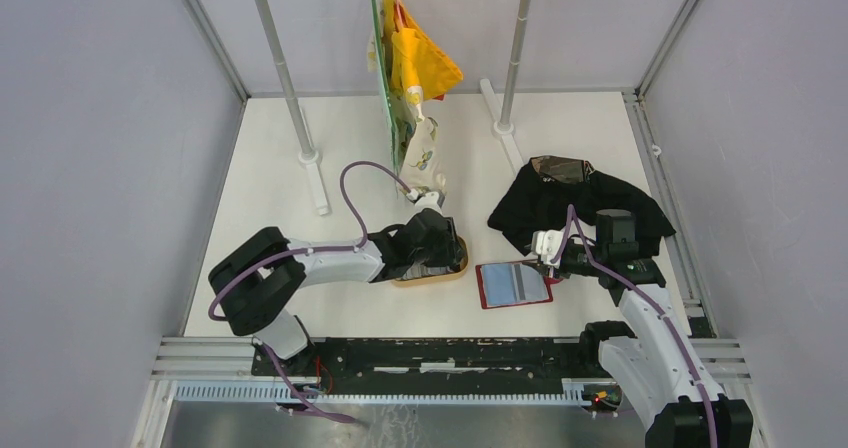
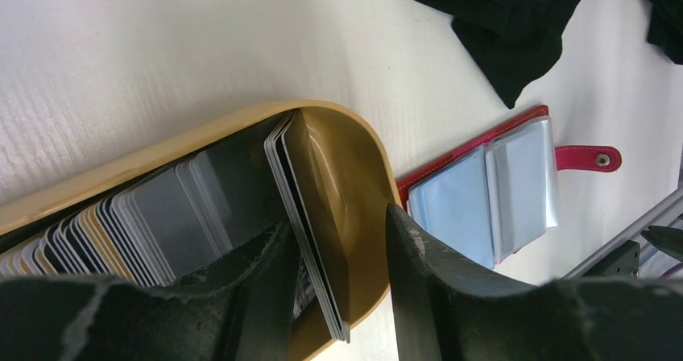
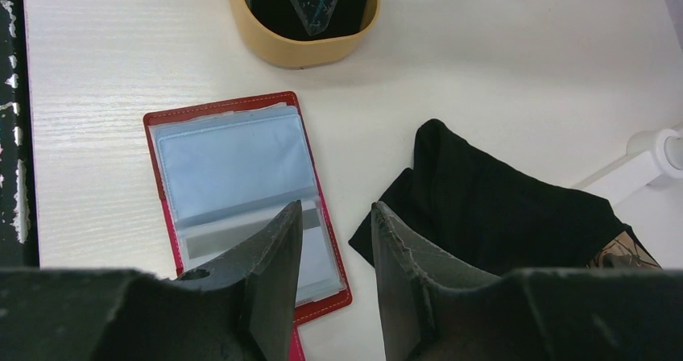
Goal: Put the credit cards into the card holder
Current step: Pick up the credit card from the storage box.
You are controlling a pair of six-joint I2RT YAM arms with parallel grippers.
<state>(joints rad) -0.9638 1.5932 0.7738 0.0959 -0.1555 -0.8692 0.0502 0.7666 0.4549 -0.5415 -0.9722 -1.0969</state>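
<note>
Many credit cards fanned in tray, clear from left wrist only.

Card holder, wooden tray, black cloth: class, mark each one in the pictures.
card holder (image 3: 233, 163), right wrist view, clear upper sleeve.
wooden tray (image 2: 354, 176), left wrist view, rounded end wall.
black cloth (image 1: 535, 208), top view, its middle.

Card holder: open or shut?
Open. The card holder lies spread flat on the table, clear plastic sleeves facing up, snap tab hanging loose at its side.
</note>
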